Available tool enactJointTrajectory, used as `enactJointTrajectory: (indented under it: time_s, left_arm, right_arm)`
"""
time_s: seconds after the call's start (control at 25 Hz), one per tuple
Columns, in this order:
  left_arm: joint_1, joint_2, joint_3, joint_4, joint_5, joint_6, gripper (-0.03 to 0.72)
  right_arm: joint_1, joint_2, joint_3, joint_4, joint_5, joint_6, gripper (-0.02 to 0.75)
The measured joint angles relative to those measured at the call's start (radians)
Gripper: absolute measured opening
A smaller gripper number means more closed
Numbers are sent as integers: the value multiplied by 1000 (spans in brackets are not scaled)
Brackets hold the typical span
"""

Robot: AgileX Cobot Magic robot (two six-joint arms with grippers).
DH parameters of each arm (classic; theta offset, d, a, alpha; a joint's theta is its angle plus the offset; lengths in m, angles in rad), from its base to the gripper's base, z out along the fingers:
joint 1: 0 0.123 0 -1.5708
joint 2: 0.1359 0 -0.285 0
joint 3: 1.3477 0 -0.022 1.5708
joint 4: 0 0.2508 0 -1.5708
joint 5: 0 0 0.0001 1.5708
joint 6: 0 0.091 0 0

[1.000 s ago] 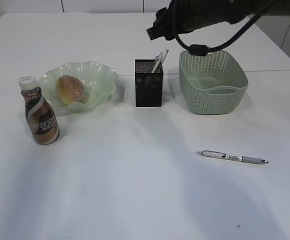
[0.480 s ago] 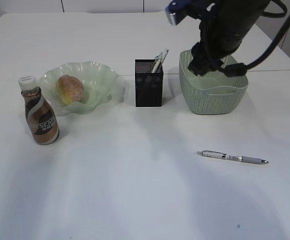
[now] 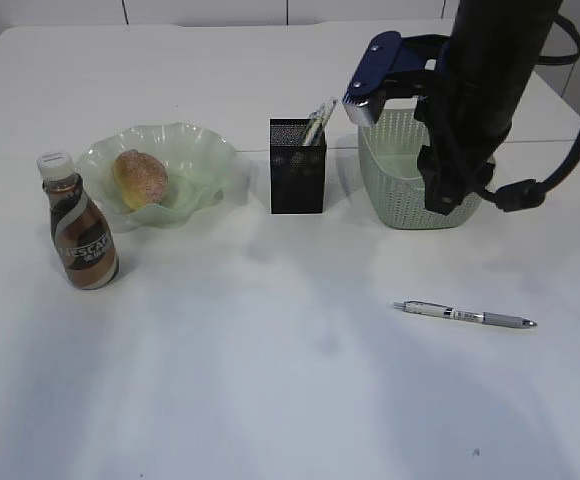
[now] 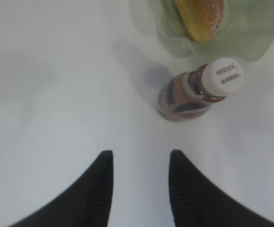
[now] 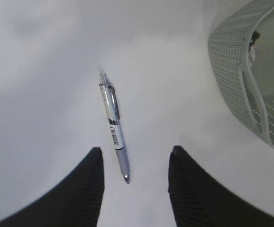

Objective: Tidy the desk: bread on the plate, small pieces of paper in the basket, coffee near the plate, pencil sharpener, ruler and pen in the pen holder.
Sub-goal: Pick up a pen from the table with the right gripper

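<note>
A silver pen [image 3: 465,316] lies on the white table at the right front. In the right wrist view the pen [image 5: 114,125] lies lengthwise, and its tip sits between the fingers of my open, empty right gripper [image 5: 136,150], which hangs above it. The black mesh pen holder [image 3: 297,165] stands mid-table with thin items [image 3: 320,118] sticking out. The bread [image 3: 140,178] lies on the green wavy plate [image 3: 195,150]. The coffee bottle [image 3: 83,225] stands left of the plate. My left gripper [image 4: 141,152] is open and empty, above bare table near the bottle [image 4: 198,92].
The green woven basket [image 3: 405,200] stands right of the pen holder, partly behind my right arm [image 3: 475,110]. Its rim shows in the right wrist view [image 5: 236,80], with a small scrap [image 5: 254,45] inside. The left wrist view shows the plate [image 4: 250,33] and bread [image 4: 201,16].
My right arm has swung from above the pen holder to the right and lower, past the basket, and now stands between the basket and the pen. Nothing on the table has moved.
</note>
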Motion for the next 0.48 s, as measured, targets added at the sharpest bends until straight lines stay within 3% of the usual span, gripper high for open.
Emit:
enactJointTrajectory:
  time_s: [0.48]
  left_arm:
    - [0, 2, 0, -6, 0, 0, 275]
  right_arm:
    - [0, -2, 0, 120, 0, -21, 320]
